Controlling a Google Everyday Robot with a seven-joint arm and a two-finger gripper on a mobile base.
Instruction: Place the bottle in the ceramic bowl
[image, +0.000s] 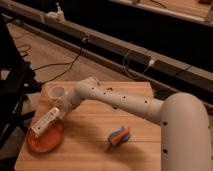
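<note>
The white squeeze bottle (44, 123) is tilted over the orange-brown ceramic bowl (44, 145), which sits at the front left of the wooden table (85, 155). Its lower end is just above the bowl's left side. My gripper (59, 113) is at the bottle's upper right end, opening to release it, over the bowl's far rim. The white arm reaches in from the right across the table.
A small whitish translucent cup (56, 92) stands just behind the gripper at the table's back left. An orange-and-blue-grey object (119, 136) lies at the table's middle front. Cables trail on the floor behind, and a dark stand is at the left.
</note>
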